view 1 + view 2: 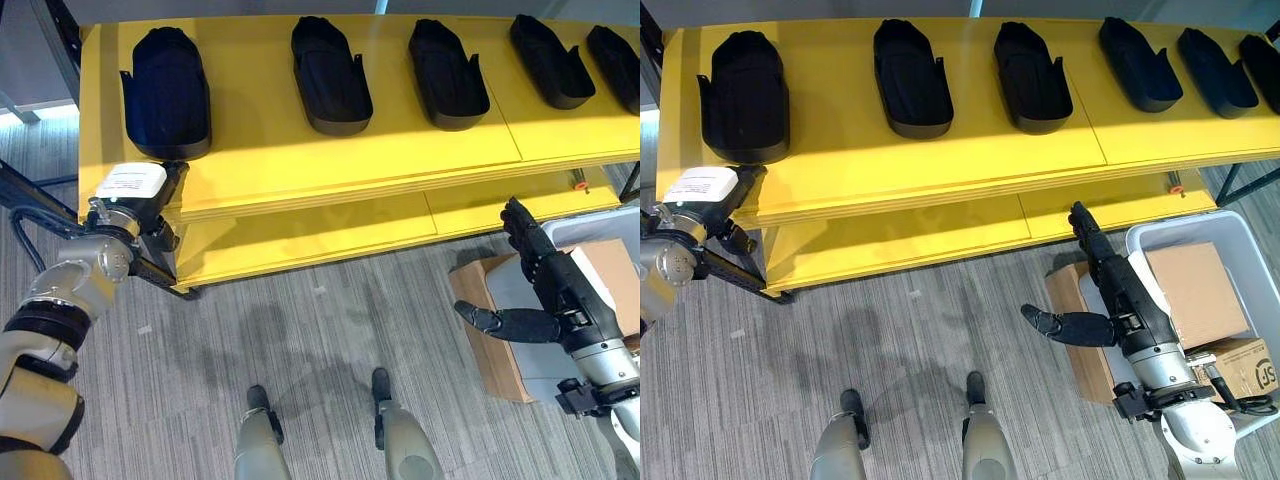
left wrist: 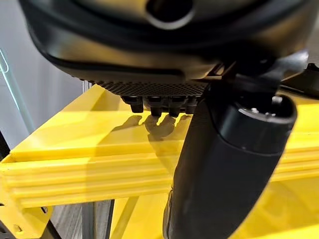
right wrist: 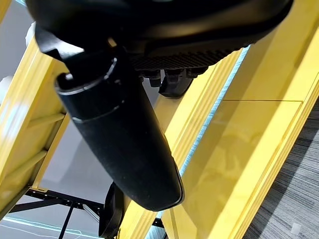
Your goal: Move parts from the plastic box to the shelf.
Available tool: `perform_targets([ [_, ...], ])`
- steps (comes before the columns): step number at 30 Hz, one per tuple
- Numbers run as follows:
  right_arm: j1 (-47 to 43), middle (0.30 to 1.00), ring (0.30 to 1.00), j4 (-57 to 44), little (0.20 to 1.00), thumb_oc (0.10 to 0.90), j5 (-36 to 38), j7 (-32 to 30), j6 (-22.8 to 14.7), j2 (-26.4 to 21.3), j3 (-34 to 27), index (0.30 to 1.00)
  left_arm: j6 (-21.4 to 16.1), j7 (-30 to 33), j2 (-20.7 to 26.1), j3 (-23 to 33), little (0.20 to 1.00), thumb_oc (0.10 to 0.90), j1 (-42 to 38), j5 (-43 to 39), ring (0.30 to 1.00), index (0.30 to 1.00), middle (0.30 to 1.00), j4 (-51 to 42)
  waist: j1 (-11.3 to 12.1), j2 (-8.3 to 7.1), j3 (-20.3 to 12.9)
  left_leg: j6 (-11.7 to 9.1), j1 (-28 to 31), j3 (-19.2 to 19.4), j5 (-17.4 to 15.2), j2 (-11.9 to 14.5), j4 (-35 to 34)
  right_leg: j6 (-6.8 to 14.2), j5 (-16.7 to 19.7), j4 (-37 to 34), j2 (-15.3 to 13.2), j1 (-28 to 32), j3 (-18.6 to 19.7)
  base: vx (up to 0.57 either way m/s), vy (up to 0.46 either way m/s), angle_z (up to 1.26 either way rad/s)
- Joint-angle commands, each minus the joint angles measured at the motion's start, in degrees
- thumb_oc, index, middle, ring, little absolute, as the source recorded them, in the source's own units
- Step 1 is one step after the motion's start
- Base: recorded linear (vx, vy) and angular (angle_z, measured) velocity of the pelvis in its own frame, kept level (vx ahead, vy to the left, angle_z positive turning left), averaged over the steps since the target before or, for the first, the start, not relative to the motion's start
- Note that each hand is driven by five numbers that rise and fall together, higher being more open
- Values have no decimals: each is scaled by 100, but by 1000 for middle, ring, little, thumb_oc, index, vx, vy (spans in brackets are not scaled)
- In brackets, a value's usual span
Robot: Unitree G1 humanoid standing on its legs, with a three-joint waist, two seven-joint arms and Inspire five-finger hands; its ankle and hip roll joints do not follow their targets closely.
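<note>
Several black moulded parts lie in a row on the top board of the yellow shelf point(image 1: 300, 160); the leftmost part point(image 1: 168, 95) sits near the left end, with others point(image 1: 330, 75) point(image 1: 447, 75) to its right. My left hand point(image 1: 135, 195) is at the shelf's front left edge, just below the leftmost part, open and holding nothing; its fingers point(image 2: 157, 105) reach over the yellow board. My right hand point(image 1: 1120, 295) hovers open and empty, fingers straight and thumb out, beside the grey plastic box point(image 1: 1190, 222) at the lower right.
The plastic box holds cardboard boxes point(image 1: 1195, 280), and a flat cardboard piece point(image 1: 1092, 365) stands against its left side. A lower yellow shelf board point(image 1: 300, 235) lies under the top one. Grey carpet floor point(image 1: 320, 330) stretches in front.
</note>
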Motion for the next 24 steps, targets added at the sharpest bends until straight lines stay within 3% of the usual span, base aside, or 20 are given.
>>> perform_targets([
  [1,-167,1000,1000,-695,1000,900,430,-153,-659,-469,-556,1000,13,408,204,120,1000,900,-1062,-110,1000,1000,1000,277,-23,49,-361,136,-227,130,218,172,20,-140,-874,361,-10,718,-64,0,0,0],
  [24,-70,1000,1000,-692,1000,900,393,-226,-707,-505,-581,1000,-2,495,-30,-180,1000,900,-1472,-110,1000,1000,1000,446,-73,55,-391,134,-200,162,197,189,40,-134,-908,437,-20,675,-20,0,0,-1],
])
